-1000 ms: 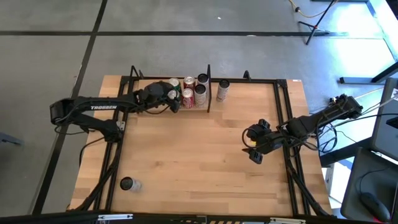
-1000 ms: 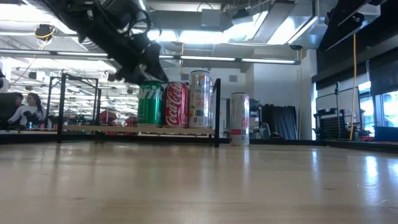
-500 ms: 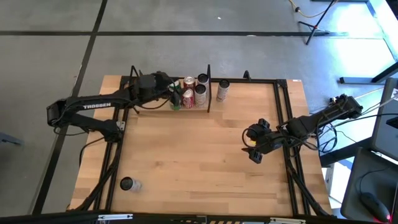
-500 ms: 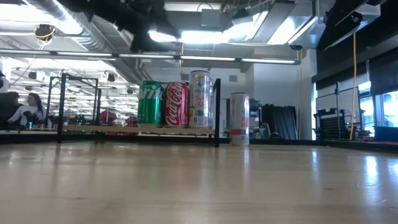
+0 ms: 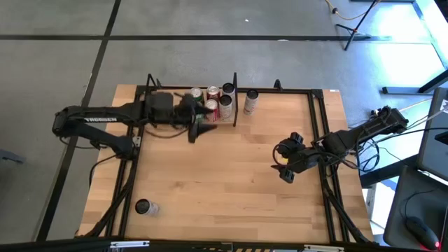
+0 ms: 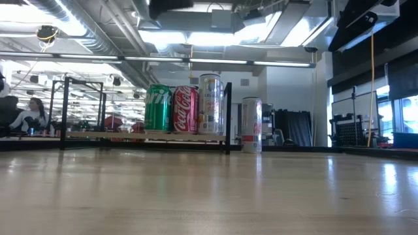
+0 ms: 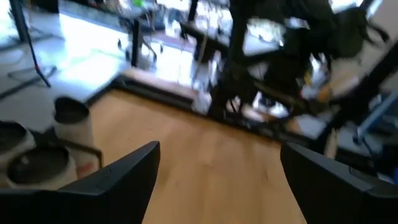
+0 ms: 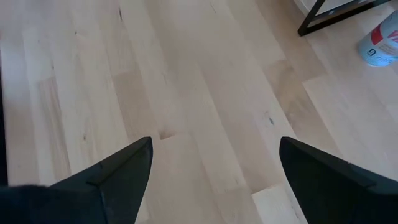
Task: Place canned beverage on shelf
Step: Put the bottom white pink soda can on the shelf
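Shelf (image 6: 147,135) cans (image 6: 185,109), brands only low view

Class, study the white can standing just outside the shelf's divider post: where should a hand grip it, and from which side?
Round the middle of the white can, coming level from the table's front. It stands upright and slim, with the divider post close beside it; the open right hand is on its free side.

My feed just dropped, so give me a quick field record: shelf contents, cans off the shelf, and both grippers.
shelf: two green cans, two red cans, two silver cans, upright in two rows
beyond divider post: white can, upright
near table corner: dark-topped can
left gripper: open, empty, beside the shelved cans
right gripper: open, empty, above bare tabletop
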